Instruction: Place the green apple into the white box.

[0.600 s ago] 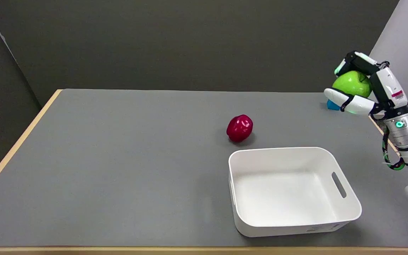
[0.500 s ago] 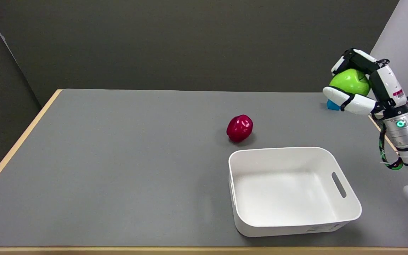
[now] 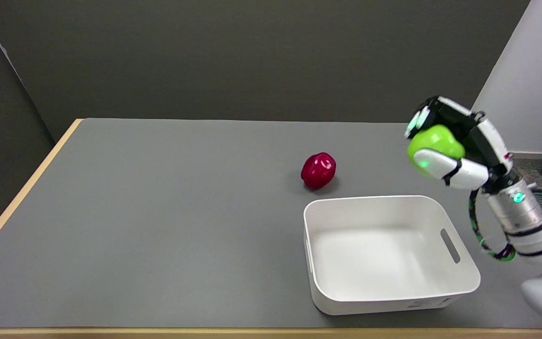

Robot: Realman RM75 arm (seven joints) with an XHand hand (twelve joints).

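Right hand (image 3: 447,153) grips the green apple (image 3: 433,141) above the table's right edge, beyond the white box (image 3: 464,282).

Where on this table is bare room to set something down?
The whole grey table left of the red apple and white box is bare. The strip between them is narrow. The right hand holds the green apple above the far right.

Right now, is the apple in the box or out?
Out: the right hand holds the green apple in the air; the box is empty.
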